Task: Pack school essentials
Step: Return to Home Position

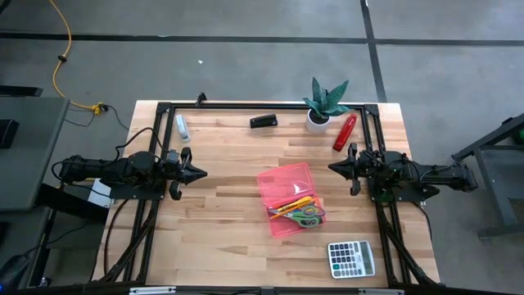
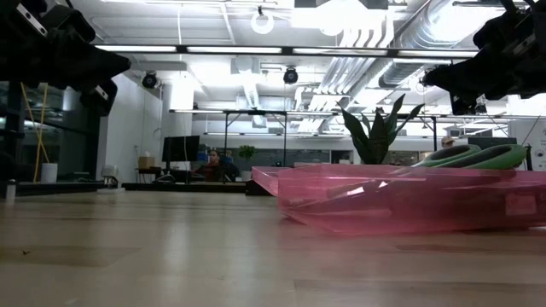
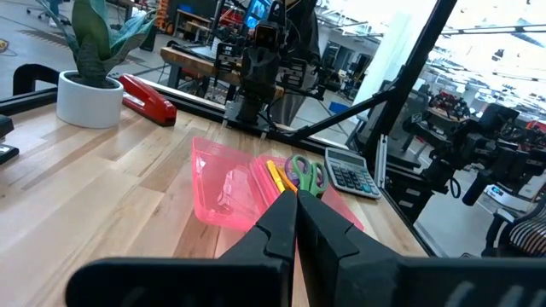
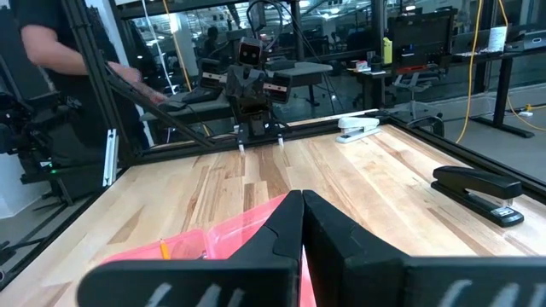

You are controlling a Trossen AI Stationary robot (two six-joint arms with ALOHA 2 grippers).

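**A:** White and grey plastic comes first: the calculator, flat and keyed, lies nearest, at five o'clock from the tray.

**B:** And the school things?

**A:** They're in the tray's near end. There are green-handled scissors with looped handles, and thin orange and yellow pencils beside them. The tray is translucent pink, thin-walled and rectangular, set askew in the middle of the pale plank counter.

**B:** The arms?

**A:** The left end effector is at nine o'clock from the tray and the right end effector at three, both well apart from it. Each has its fingers pressed together to a point, holding nothing.

**B:** What might go wrong?

**A:** Seen from counter level, the scissor handles ride above the rim. I'd judge the tray light and the wood smooth. A low-swinging arm that caught the thin wall could slide the tray or tip the scissors out.

**B:** Anything farther off?

**A:** Along the far edge there's a white stapler at eleven o'clock and a black stapler at twelve. At one o'clock are a glossy red stapler and a spiky-leaved plant in a round white pot. The red stapler lies near the right end effector, so a wide swing there could knock it.
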